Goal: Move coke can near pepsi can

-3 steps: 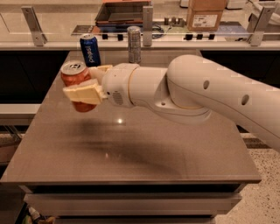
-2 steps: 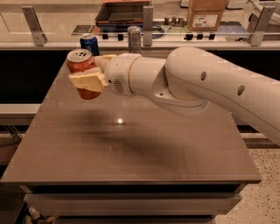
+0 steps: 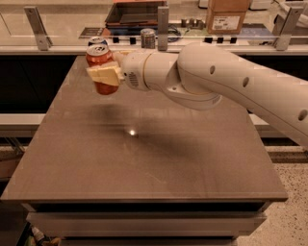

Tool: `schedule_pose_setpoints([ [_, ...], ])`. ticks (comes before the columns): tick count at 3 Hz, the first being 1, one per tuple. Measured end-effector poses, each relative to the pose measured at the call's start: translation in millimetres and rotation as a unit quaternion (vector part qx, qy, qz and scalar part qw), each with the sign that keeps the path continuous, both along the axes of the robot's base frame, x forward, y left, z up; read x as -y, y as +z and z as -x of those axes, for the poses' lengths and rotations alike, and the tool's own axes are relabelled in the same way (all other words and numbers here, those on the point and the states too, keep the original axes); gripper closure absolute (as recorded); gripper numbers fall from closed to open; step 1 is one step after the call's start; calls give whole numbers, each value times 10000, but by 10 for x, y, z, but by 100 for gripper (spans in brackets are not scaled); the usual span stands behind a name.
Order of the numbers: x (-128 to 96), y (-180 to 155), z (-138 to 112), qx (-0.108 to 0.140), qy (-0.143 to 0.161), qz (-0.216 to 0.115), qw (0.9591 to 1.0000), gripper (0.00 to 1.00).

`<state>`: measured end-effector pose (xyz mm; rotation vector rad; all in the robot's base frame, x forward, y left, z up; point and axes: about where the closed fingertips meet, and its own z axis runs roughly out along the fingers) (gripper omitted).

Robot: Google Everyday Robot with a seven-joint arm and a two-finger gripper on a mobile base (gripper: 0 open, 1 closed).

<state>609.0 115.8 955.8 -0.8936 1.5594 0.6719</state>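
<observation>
My gripper [image 3: 105, 75] is shut on the coke can [image 3: 98, 57], a red-orange can with a silver top, and holds it upright above the far left part of the table [image 3: 144, 158]. The cream fingers [image 3: 107, 74] wrap the can's middle. The pepsi can [image 3: 97, 41] is dark blue and stands right behind the coke can, so only its top shows. My white arm reaches in from the right.
A slim silver-grey can [image 3: 147, 38] stands at the table's far edge, right of the pepsi can. Behind the table runs a counter with metal posts [image 3: 162, 28], a dark tray [image 3: 134, 13] and a cardboard box [image 3: 227, 15].
My gripper has carried the coke can toward the far edge, so the can now stands in front of the pepsi can and hides most of it.
</observation>
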Motion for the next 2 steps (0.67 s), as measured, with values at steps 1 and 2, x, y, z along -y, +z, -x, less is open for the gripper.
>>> schedule_pose_setpoints([
  [1, 89, -89, -638, -69, -153, 45, 9998, 100],
  [2, 89, -89, -637, -69, -153, 45, 9998, 100],
])
